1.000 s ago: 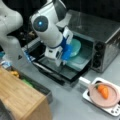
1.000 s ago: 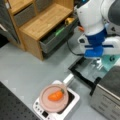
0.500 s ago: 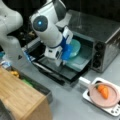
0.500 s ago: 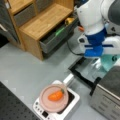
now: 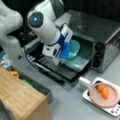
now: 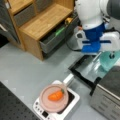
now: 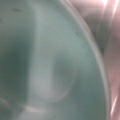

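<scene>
Gripper (image 5: 65, 51) at toaster oven (image 5: 105, 47) mouth, above lowered oven door (image 5: 62, 70); open at rim of teal plate (image 5: 73, 48), fingers hidden behind blue housing. In a front view plate (image 6: 110, 61) shows just beyond gripper (image 6: 110, 53). Wrist view filled by plate (image 7: 50, 62).

To do well, judged: keep gripper clear of oven frame and door, move slowly.

Well away from gripper: carrot (image 5: 103, 91) on pink pan (image 5: 96, 98).

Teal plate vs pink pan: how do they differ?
The teal plate sits at the gripper, tilted over the open oven door; the pink pan lies flat on the white cooktop. The teal plate carries nothing visible; the pink pan holds a carrot. Both are round.
</scene>
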You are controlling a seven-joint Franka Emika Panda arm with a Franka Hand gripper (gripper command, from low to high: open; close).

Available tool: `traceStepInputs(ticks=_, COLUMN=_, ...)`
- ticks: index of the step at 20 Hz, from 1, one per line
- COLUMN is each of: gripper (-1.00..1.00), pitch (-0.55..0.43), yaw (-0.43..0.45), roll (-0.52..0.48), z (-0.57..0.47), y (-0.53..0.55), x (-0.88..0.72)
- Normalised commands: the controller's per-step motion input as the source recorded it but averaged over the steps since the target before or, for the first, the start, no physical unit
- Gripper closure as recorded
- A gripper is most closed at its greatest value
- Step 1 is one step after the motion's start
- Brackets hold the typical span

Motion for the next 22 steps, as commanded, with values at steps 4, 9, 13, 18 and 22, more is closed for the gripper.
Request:
traceStepInputs(ticks=4, gripper=-1.0, pitch=0.038, yaw=-0.011, roll=-0.134, z=0.18, y=-0.04, x=0.25)
traceStepInputs(ticks=9, gripper=-1.0, pitch=0.075, yaw=0.025, roll=-0.193, z=0.17, y=-0.03, x=0.37)
traceStepInputs(ticks=13, gripper=-1.0, pitch=0.11, yaw=0.082, roll=-0.176, z=0.16, y=-0.03, x=0.39)
traceStepInputs(ticks=18, gripper=-1.0, pitch=0.135, yaw=0.067, roll=-0.199, z=0.14, y=-0.03, x=0.31)
traceStepInputs(ticks=22, gripper=-1.0, pitch=0.146, yaw=0.017, roll=-0.29, z=0.21, y=-0.03, x=0.4)
